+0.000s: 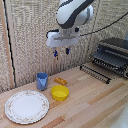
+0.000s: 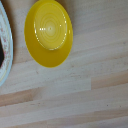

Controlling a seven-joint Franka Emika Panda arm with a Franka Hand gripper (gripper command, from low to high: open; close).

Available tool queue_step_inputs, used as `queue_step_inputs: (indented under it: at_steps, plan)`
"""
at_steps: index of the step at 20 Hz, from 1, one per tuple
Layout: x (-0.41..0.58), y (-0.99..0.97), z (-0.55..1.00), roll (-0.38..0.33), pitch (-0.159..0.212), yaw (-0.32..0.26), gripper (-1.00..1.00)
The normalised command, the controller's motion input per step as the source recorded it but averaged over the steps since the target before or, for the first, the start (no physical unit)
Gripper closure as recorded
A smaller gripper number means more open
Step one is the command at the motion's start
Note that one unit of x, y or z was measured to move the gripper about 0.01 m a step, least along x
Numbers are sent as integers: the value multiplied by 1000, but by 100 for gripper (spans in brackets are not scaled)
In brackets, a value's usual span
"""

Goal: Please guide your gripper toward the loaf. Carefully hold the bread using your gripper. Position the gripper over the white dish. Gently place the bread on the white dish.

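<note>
The loaf (image 1: 60, 81) is a small oblong orange-brown piece lying on the wooden table just behind the yellow bowl (image 1: 60, 92). The white dish (image 1: 26, 106) with a floral rim sits at the front of the exterior view's left. My gripper (image 1: 61, 52) hangs high above the table, over the loaf and bowl area, with its blue-tipped fingers apart and nothing between them. In the wrist view the yellow bowl (image 2: 48, 31) fills one side and the edge of the white dish (image 2: 5, 45) shows. The loaf and the fingers are out of the wrist view.
A blue cup (image 1: 42, 80) stands beside the loaf, toward the exterior view's left. A toaster oven (image 1: 114, 56) with its door rack lowered sits at the exterior view's right. A woven screen forms the back wall.
</note>
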Motion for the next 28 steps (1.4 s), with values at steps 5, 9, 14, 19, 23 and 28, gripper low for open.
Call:
queue_step_inputs:
  at_steps: [5,9,14,19,23,28]
  plan:
    - [435,-234,-247,0,1,123,-100]
    - [473,-311,-296,0,0,196,-100]
    - [335,-384,-287,0,16,199,-100]
    - [107,-390,-321,0,54,183,-100]
    - [34,-226,-336,0,76,51,-100]
    - [312,-81,-369,0,33,2,-100]
